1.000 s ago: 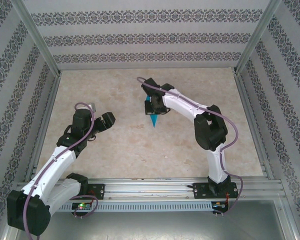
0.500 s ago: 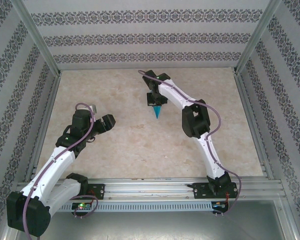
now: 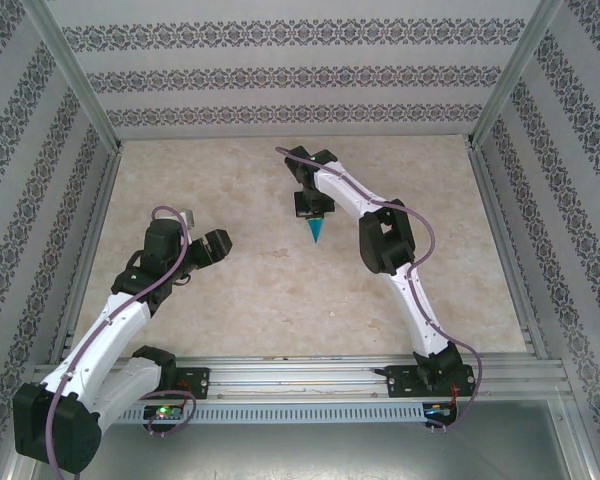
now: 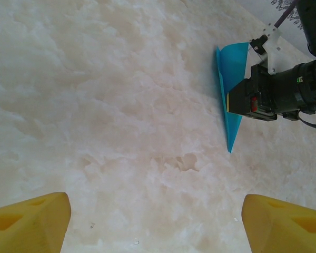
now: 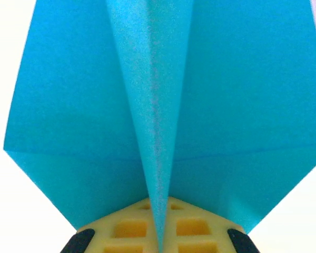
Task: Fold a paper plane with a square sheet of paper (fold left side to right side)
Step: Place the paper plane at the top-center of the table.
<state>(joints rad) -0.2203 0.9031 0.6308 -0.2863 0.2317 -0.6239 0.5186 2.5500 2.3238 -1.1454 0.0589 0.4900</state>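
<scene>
Closest in, the left gripper [image 3: 205, 245] hangs over the marbled table [image 3: 260, 300] with its yellow fingers [image 4: 29, 224] spread wide and nothing between them. Further out, around mid-table, the teal paper plane [image 3: 316, 232] points its nose back toward the near edge. Its middle is pinched in the right gripper [image 3: 311, 208], jaws squeezed together on the centre fold.
</scene>
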